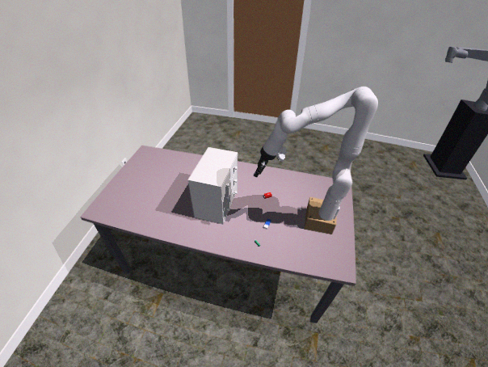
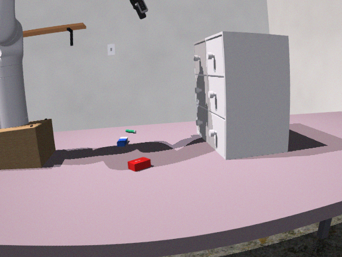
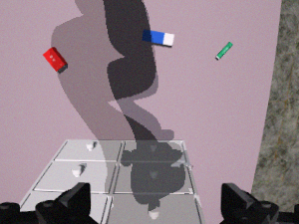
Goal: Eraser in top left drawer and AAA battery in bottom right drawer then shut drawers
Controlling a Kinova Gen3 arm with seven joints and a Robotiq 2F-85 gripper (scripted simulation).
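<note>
Stands as a white arm point(image 1: 284, 121) point(image 2: 12, 65) on the wooden block point(image 1: 321, 226) point(image 2: 20, 150) in the top view, rising toward 1 o'clock, bent sharply at the highest joint, then stretching toward 8 o'clock. From the wrist joint, slants down toward 7 o'clock, with jaws well above the counter point(image 1: 161, 178) point(image 2: 175, 198) point(image 3: 234, 113) and tilted, near the chest point(image 1: 212, 170) point(image 2: 256, 96) point(image 3: 45, 175) and at 3 o'clock from it. Spread wide and released at the jaws, with nothing between. Looks down past the drawer fronts in the wrist view.

In that view, lying on the counter: at 12 o'clock, a blue-and-white eraser point(image 1: 267, 224) point(image 2: 122, 141) point(image 3: 157, 38); between 1 and 2 o'clock, a green battery point(image 1: 257, 243) point(image 2: 131, 131) point(image 3: 224, 51); at 10 o'clock, a red block point(image 1: 267, 195) point(image 2: 139, 164) point(image 3: 55, 60), apart from both. At 6 o'clock, pushed in: the top-left drawer point(image 2: 201, 48) point(image 3: 169, 208) and bottom-right drawer point(image 2: 220, 124) point(image 3: 75, 150).
</note>
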